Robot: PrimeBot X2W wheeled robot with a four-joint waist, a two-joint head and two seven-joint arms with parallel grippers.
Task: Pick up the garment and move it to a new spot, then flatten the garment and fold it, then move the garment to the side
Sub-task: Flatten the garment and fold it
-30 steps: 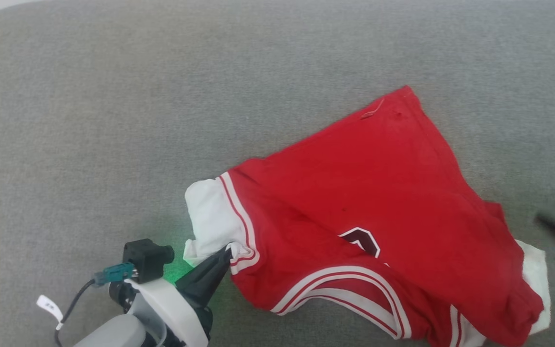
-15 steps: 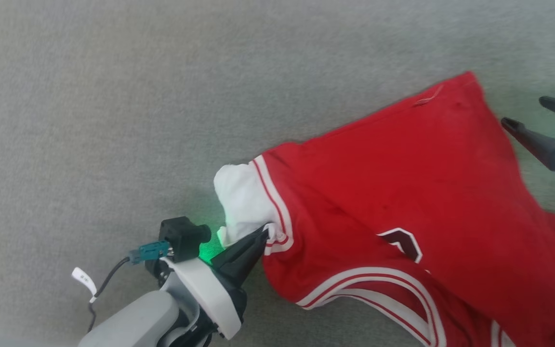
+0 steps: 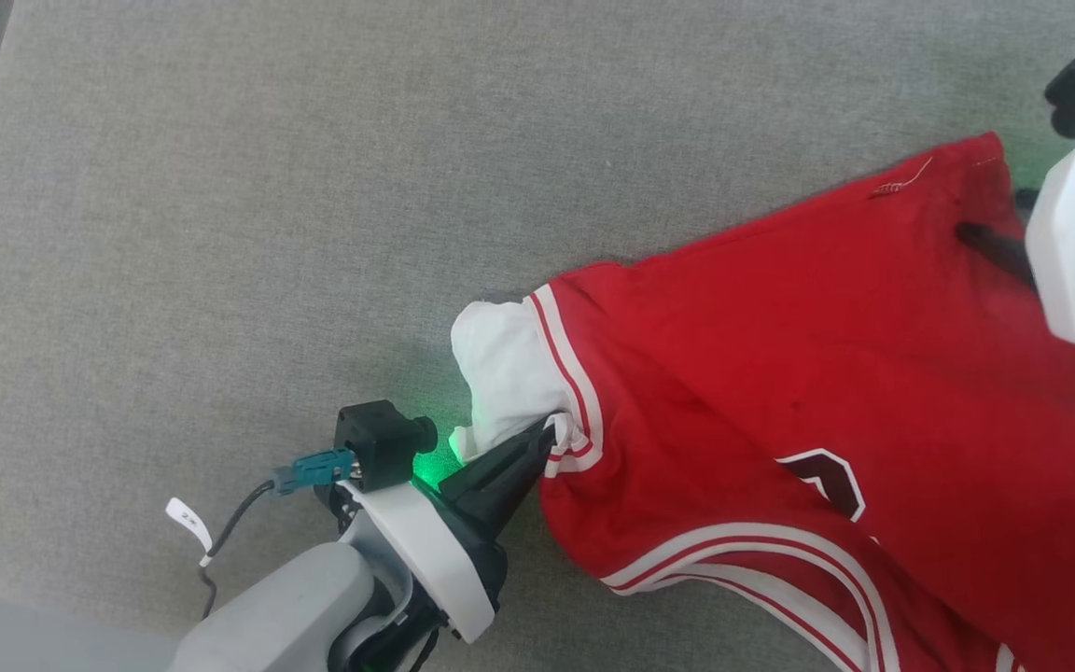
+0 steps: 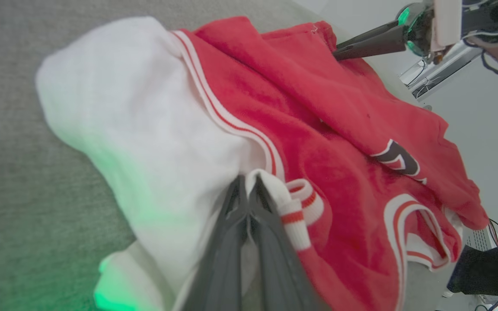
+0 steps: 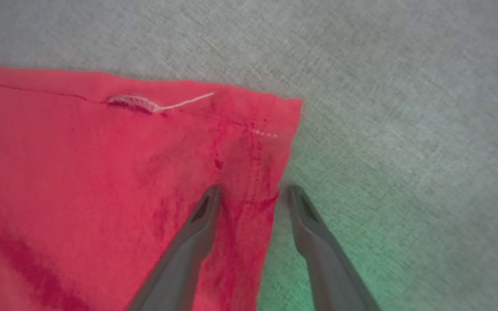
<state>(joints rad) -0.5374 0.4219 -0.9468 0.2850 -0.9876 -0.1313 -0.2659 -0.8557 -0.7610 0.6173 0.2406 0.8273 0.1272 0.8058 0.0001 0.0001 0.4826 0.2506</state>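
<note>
A: What has changed over the last second?

B: The right hand point(image 5: 253, 190) has come in from the right edge of the head view. It now sits at the far corner point(image 5: 275, 116) of the garment point(image 3: 780, 355), where before it was only a blur low on that side. The camera has swung too, so the cloth's drift across the picture is not its own move.

A: Is that hand gripping yet?

B: No. Its jaws stand apart, astride the side edge. One finger lies on red cloth and the other on the grey surface point(image 3: 314, 187) just beside it. The corner is straight ahead of the fingertips, and a loose pale thread point(image 5: 180, 103) sits on the hem further in.

A: And the other?

B: The left hand point(image 4: 245, 183) is still pinched fully shut on the striped trim point(image 4: 296, 207), where the white sleeve point(image 3: 509, 373) meets the red.

A: How does the garment lie?

B: It lies rumpled on the surface. Its long axis runs from the held sleeve down and right to the other sleeve, with the number print point(image 3: 827, 476) between.

A: What does the next move turn on?

B: I'd judge it turns on closing the right hand, the farther one, over that edge. Then the two grips, well apart, could lift and stretch the cloth.
</note>
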